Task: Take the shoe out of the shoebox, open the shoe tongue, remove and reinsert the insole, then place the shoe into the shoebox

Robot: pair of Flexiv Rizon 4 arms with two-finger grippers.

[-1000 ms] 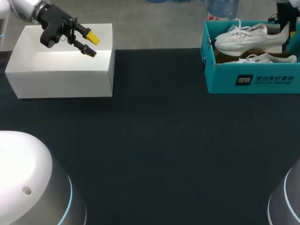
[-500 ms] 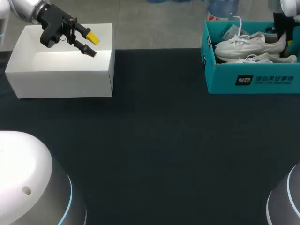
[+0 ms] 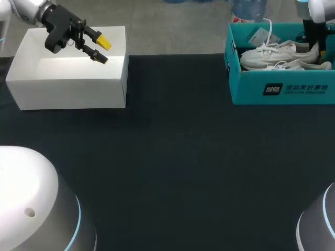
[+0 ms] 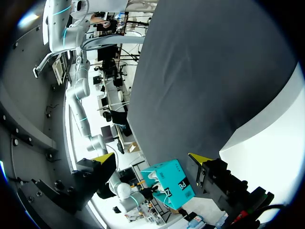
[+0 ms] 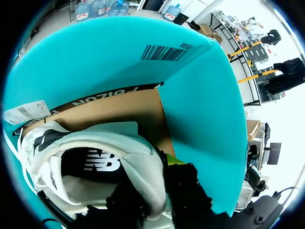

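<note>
- The dark table (image 3: 172,157) carries one box at each far corner, well apart
- The white box (image 3: 68,91) sits open at the far left. The left arm (image 3: 26,10) comes in over its far left corner and hangs above it, wrist tilted so the fingers point down and toward the table's middle
- The teal shoebox (image 3: 251,89) stands at the far right, and the right arm (image 3: 320,10) slants steeply down into its right end
- The shoe (image 3: 272,52), white, lies inside the teal shoebox with its toe to the left end and its heel at the right, just over a second shoe (image 3: 306,65). I cannot tell whether it rests on that one
- The left gripper (image 3: 103,50) holds nothing, its yellow tips spread wide above the white box's interior
- The right gripper (image 5: 155,179) pinches the shoe's heel, one finger inside the collar and the other outside against the back
</note>
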